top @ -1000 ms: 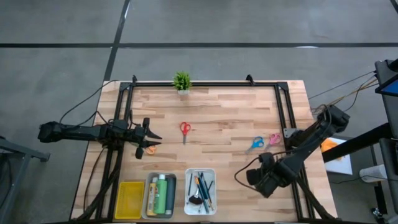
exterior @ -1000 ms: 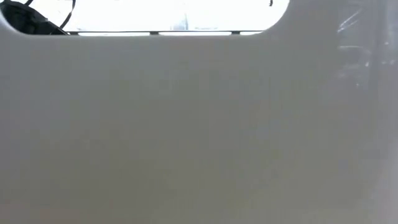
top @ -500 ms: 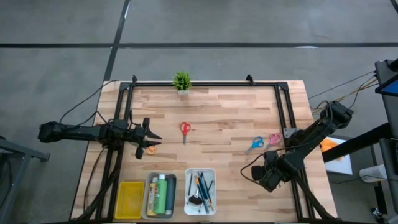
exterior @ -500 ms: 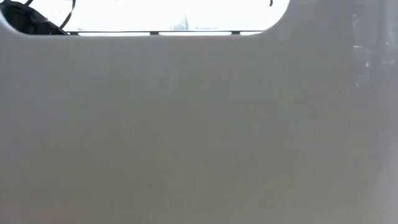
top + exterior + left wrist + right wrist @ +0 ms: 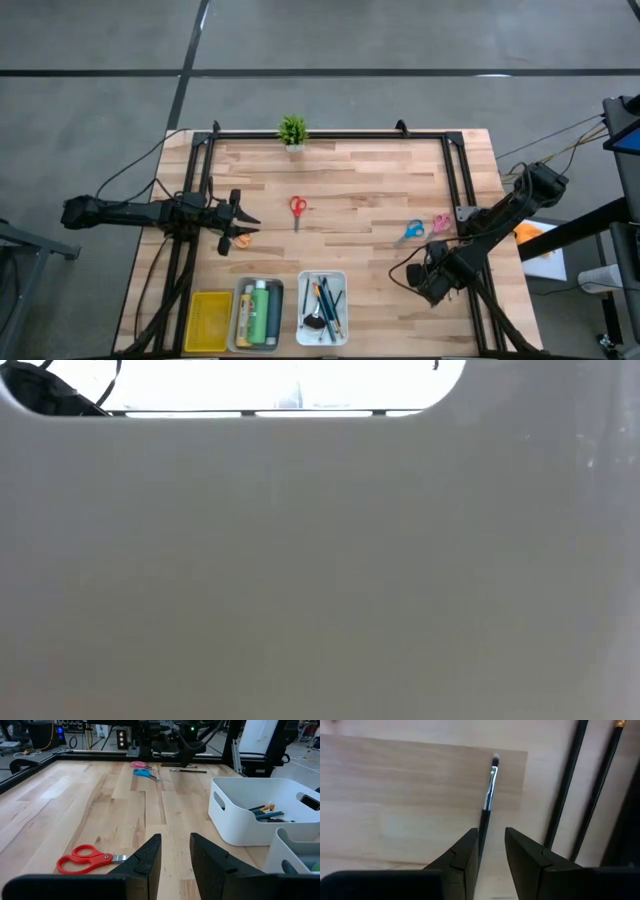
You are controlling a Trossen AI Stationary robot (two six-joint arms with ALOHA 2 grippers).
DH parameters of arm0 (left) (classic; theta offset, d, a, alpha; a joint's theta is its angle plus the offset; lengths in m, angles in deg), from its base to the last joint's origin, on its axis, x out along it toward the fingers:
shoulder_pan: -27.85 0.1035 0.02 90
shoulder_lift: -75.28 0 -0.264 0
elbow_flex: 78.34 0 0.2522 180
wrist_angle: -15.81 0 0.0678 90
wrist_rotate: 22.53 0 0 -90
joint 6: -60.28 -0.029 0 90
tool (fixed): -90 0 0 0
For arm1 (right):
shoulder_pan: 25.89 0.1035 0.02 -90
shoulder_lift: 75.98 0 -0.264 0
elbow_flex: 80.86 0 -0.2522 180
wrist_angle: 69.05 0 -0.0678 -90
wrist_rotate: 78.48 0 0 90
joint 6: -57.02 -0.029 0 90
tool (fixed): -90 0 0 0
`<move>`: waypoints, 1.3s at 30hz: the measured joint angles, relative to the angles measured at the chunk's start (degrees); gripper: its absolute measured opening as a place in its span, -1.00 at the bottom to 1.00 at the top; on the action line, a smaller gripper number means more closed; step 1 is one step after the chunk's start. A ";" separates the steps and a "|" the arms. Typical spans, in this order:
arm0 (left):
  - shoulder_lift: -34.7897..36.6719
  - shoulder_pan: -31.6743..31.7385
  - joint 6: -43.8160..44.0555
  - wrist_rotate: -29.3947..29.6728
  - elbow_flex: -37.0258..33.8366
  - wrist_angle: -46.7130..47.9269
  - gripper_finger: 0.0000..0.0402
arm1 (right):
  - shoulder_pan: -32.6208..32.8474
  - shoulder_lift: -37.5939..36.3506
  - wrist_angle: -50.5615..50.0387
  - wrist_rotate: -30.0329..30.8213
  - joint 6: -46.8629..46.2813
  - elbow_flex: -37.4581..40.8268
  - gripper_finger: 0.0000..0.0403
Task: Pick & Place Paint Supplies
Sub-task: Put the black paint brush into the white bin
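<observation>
Wood table (image 5: pixel 350 180), black frame around it, grey floor beyond. Your low view is blocked by a pale blank surface, nothing usable there.

Your right gripper (image 5: pixel 487 852) sits at the table's 4 o'clock edge, pointed down at a thin brush (image 5: pixel 488 800). Fingers (image 5: pixel 462 852) are narrowly parted, one on each side of the brush handle; pale tip points away from the gripper. You can't tell whether the pads touch it. Two dark rods lie on the wood just beside.

Your left gripper (image 5: pixel 175 855) waits at the 9 o'clock edge, well above the wood, fingers narrowly apart, holding nothing. Orange scissors (image 5: pixel 241 240) lie just beside it.

Red scissors (image 5: pixel 297 209) lie near table centre, slightly toward 10 o'clock. Blue scissors (image 5: pixel 411 231) and pink scissors (image 5: pixel 441 223) lie side by side toward 3 o'clock, near the right arm.

Three trays sit in a row at 6 to 7 o'clock: white tray (image 5: pixel 322 276) with brushes and pencils (image 5: pixel 325 300), grey tray (image 5: pixel 236 318) with bottles (image 5: pixel 258 312) lying in it, yellow tray (image 5: pixel 210 320) at the 7 o'clock end. Plant (image 5: pixel 292 131) stands at the 12 o'clock edge.
</observation>
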 joint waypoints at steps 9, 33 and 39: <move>0.00 0.00 0.00 0.01 0.00 0.02 -0.48 | 0.00 -0.13 8.69 -0.11 0.02 5.15 -0.53; 0.00 0.00 0.00 0.00 0.00 0.02 -0.48 | -0.50 -0.07 9.13 0.23 1.30 5.56 -0.91; 0.00 0.00 -0.01 0.02 0.00 0.00 -0.48 | -0.61 -0.21 8.12 6.30 2.86 2.54 -0.91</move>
